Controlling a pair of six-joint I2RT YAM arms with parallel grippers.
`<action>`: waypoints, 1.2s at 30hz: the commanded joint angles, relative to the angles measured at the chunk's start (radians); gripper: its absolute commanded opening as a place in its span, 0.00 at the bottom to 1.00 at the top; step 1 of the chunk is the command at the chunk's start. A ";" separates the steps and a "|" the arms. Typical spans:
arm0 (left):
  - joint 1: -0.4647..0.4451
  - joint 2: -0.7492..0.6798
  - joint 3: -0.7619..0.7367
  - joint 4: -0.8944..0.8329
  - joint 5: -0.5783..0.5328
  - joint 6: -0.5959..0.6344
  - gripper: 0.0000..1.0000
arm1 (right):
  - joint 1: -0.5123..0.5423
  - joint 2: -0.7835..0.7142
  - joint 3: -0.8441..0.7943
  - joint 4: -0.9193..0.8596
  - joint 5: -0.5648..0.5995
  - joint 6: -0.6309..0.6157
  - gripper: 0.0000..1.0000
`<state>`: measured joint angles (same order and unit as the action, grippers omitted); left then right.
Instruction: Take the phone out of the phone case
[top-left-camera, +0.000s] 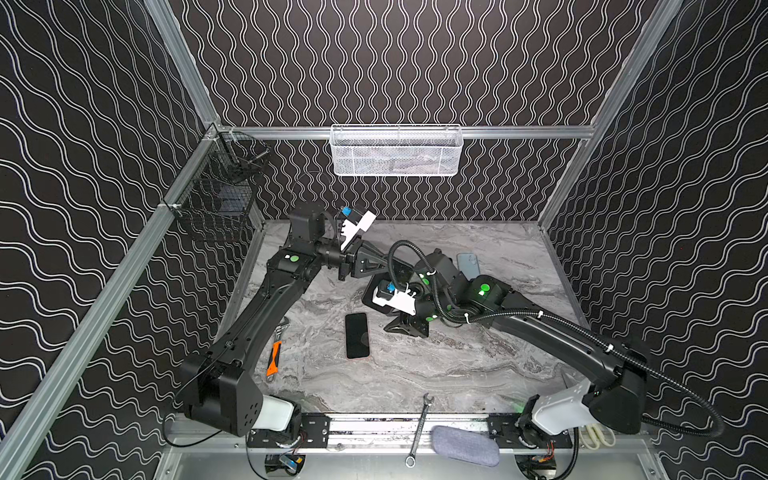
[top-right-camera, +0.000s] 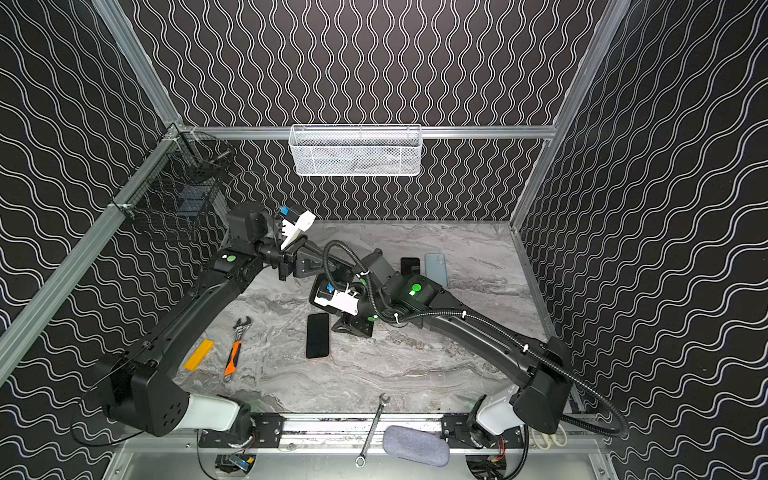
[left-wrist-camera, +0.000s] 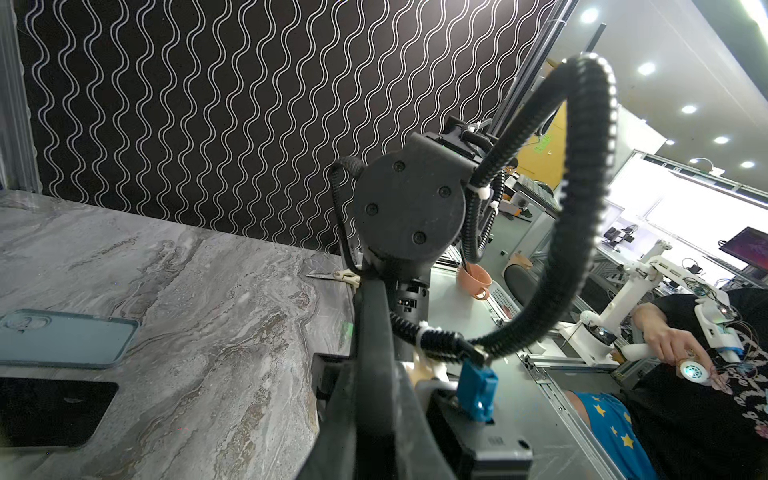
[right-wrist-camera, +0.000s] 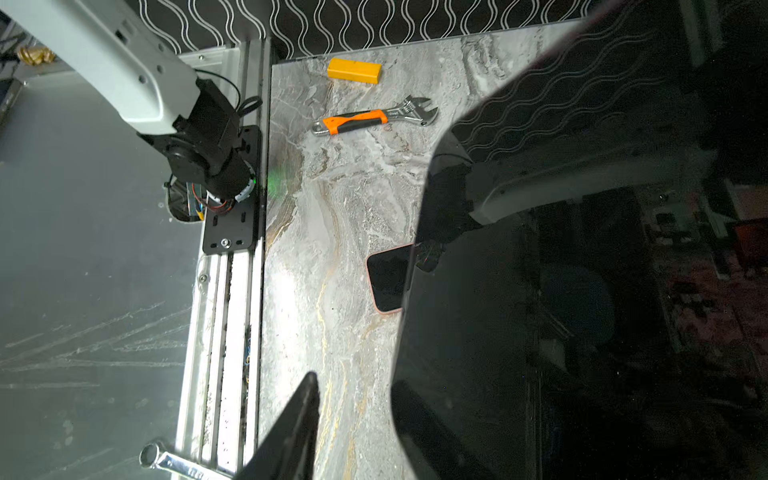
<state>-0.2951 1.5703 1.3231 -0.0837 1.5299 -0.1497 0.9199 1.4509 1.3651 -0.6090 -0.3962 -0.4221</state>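
My left gripper (top-left-camera: 400, 271) is shut on a black phone case (top-left-camera: 369, 297), held tilted above the middle of the table. The left wrist view shows the case edge-on (left-wrist-camera: 374, 340). Its glossy dark face (right-wrist-camera: 582, 299) fills much of the right wrist view and mirrors the wall. I cannot tell whether a phone sits inside it. A bare black phone (top-left-camera: 357, 336) with a pinkish edge lies flat on the marble table, face up, in both top views (top-right-camera: 318, 336). My right gripper (right-wrist-camera: 355, 382) is open just beside the case, with only table between its fingers.
A light blue case (top-left-camera: 468, 266) and a black slab (top-right-camera: 410, 265) lie behind the arms. An orange-handled wrench (top-right-camera: 233, 353) and a yellow block (top-right-camera: 199, 354) are at the left. A spanner (top-left-camera: 419, 428), a grey pouch (top-left-camera: 463, 444) and scissors (top-left-camera: 598, 434) line the front rail. Baskets hang on the walls.
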 joint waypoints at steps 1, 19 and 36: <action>0.000 -0.004 0.002 0.027 0.029 0.006 0.00 | -0.006 -0.028 -0.020 0.119 0.013 0.044 0.42; -0.001 -0.006 0.011 0.025 0.008 -0.006 0.00 | -0.007 -0.036 -0.040 0.159 -0.049 0.033 0.23; 0.000 0.004 0.020 0.025 -0.010 -0.013 0.00 | -0.055 -0.053 -0.072 0.250 -0.159 0.118 0.22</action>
<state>-0.2928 1.5688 1.3296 -0.0910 1.4937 -0.1715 0.8707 1.4048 1.2930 -0.4473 -0.4843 -0.3435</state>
